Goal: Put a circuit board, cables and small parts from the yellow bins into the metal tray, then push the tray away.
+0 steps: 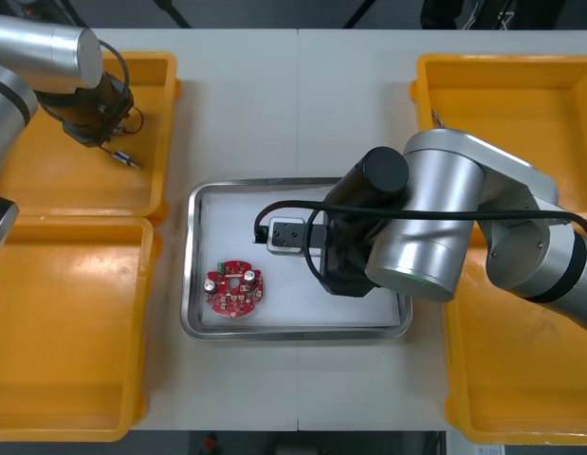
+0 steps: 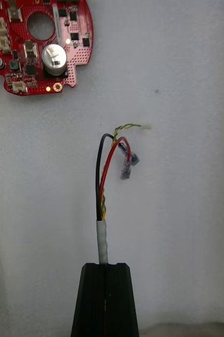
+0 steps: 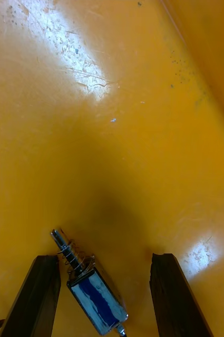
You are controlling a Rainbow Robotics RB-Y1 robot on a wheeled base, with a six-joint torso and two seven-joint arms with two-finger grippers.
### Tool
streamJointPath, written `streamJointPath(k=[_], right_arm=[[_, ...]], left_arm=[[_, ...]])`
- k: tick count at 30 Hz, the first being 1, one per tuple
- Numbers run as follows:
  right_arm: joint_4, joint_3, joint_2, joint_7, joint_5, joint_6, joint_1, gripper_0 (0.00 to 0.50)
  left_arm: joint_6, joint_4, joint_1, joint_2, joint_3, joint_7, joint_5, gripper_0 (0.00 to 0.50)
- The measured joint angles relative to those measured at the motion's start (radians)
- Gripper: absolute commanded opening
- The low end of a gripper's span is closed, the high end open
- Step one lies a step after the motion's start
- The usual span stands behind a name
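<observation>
Left wrist view gives us the relation that matters: the small metal part (image 3: pixel 93 292) lies on the floor of the far yellow bin (image 3: pixel 122 137) on the robot's left. It sits between the spread fingers of the left gripper (image 3: pixel 105 258), close against one finger and well clear of the other. Its long axis slants across the gap, spring-wound pin end toward the fingertips. We judge the fingers would close across that slant, so the part may twist. It is a short blue-wrapped body in a shiny frame. Over the white-floored metal tray (image 1: pixel 187 284), the right gripper (image 2: pixel 105 266) is clamped on a cable (image 2: pixel 103 237), a taped bundle of black, red and yellow wires. The cable points toward the red circuit board (image 2: pixel 38 45) lying in the tray.
</observation>
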Motion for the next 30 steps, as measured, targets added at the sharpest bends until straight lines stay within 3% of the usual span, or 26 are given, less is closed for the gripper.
streamJointPath(k=[1, 2, 3, 4, 13, 15, 16, 18, 26, 30], right_arm=[[0.018, 0.015, 0.000, 0.000, 0.000, -0.015, 0.000, 0.000], [0.035, 0.031, 0.000, 0.000, 0.000, -0.027, 0.000, 0.000], [0.051, 0.048, 0.000, 0.000, 0.000, -0.040, 0.000, 0.000], [0.065, 0.063, 0.000, 0.000, 0.000, -0.050, 0.000, 0.000], [0.108, 0.142, 0.000, 0.000, 0.002, -0.099, 0.000, 0.000], [0.108, 0.142, 0.000, 0.000, 0.002, -0.099, 0.000, 0.123], [0.108, 0.142, 0.000, 0.000, 0.002, -0.099, 0.000, 0.357], [0.108, 0.142, 0.000, 0.000, 0.001, -0.099, -0.001, 0.500], [0.108, 0.116, 0.000, 0.000, -0.051, -0.038, -0.006, 0.500], [0.096, 0.058, 0.007, 0.000, -0.076, 0.044, -0.006, 0.500]], left_arm=[[-0.001, 0.000, 0.000, 0.000, -0.001, 0.000, 0.001, 0.500], [-0.001, 0.000, 0.000, 0.000, -0.004, 0.000, 0.003, 0.423], [-0.002, 0.000, 0.000, 0.000, -0.009, 0.000, 0.005, 0.247], [-0.002, 0.000, -0.001, 0.000, -0.013, 0.000, 0.006, 0.001], [-0.004, 0.000, -0.001, 0.000, -0.028, 0.000, 0.012, 0.000], [-0.004, 0.000, -0.001, 0.000, -0.028, 0.000, 0.012, 0.000], [-0.004, 0.000, -0.001, 0.000, -0.028, 0.000, 0.012, 0.000], [-0.004, 0.000, -0.001, 0.000, -0.028, 0.000, 0.012, 0.000], [-0.004, -0.005, -0.001, -0.001, 0.003, 0.000, -0.023, 0.000], [0.071, -0.041, -0.001, 0.000, 0.044, 0.000, -0.049, 0.000]])
